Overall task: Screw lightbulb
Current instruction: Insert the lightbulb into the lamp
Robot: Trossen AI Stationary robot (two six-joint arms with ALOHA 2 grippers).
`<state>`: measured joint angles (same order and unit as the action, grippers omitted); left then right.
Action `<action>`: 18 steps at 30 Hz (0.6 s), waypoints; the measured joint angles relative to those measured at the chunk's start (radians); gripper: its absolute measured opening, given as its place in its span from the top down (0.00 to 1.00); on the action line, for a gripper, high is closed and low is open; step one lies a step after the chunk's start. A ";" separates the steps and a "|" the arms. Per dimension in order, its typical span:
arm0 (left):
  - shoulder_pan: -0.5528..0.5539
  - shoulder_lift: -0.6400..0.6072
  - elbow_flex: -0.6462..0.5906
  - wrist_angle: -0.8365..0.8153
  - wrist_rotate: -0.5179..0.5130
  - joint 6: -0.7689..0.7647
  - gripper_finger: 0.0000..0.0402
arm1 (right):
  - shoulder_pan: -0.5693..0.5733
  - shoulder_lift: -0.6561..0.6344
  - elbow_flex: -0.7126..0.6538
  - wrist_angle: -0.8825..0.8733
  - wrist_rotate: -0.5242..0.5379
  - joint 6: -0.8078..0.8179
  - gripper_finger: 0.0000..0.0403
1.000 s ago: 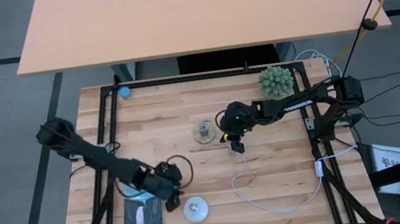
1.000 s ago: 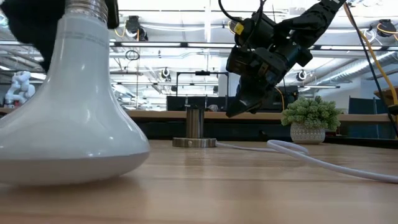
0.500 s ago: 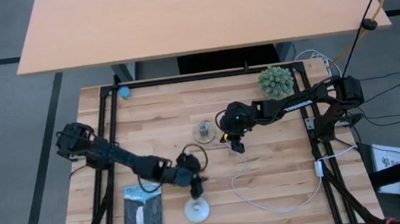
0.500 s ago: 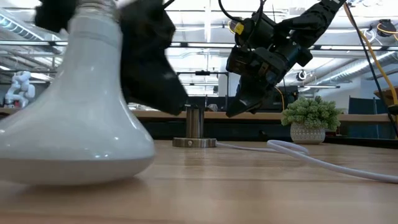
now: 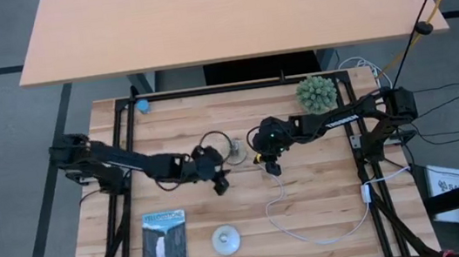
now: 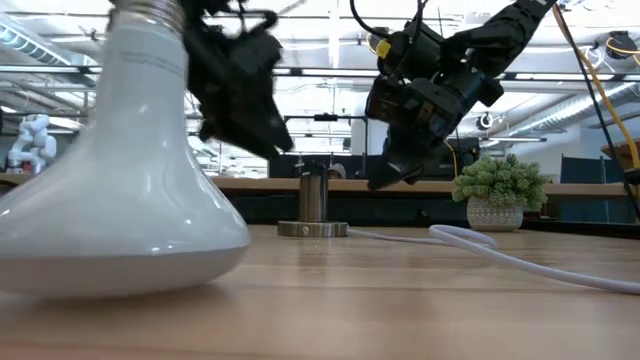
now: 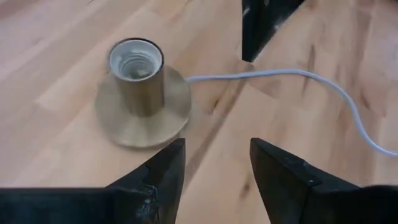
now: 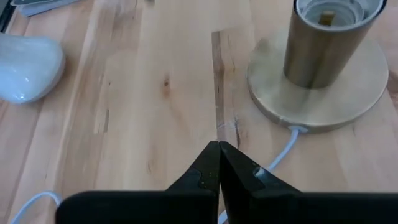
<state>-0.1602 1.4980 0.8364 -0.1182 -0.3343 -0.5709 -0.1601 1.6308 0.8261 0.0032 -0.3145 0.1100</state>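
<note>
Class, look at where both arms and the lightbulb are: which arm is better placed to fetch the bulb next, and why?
Probably the left. Its pincer is open, empty and nearer the lightbulb standing at the table's front. The right pincer is shut and hangs beside the socket, farther off.

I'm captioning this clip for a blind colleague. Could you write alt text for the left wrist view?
The left gripper, open and empty, hovers over a wooden table near a brass-coloured lamp socket that stands upright on a round base, its threaded mouth empty. A white cord trails from the base across the table, and a dark part of the other arm shows beyond.
</note>
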 joint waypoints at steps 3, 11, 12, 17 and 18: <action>-0.062 -0.088 0.000 -0.128 -0.054 -0.057 0.54 | 0.018 0.000 0.000 -0.022 0.000 0.016 1.00; -0.361 -0.119 0.000 -0.311 -0.405 -0.380 0.54 | 0.097 0.000 -0.020 -0.031 0.003 0.102 1.00; -0.391 -0.104 0.000 -0.311 -0.440 -0.420 0.54 | 0.108 0.000 -0.025 -0.030 0.005 0.122 1.00; -0.510 0.005 0.000 -0.280 -0.506 -0.619 0.57 | 0.182 0.000 -0.052 -0.029 0.047 0.209 1.00; -0.526 0.036 0.000 -0.254 -0.510 -0.652 0.59 | 0.199 0.000 -0.057 -0.031 0.066 0.223 1.00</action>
<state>-0.6859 1.5340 0.8368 -0.3727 -0.8444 -1.2232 0.0390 1.6306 0.7695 -0.0279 -0.2486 0.3329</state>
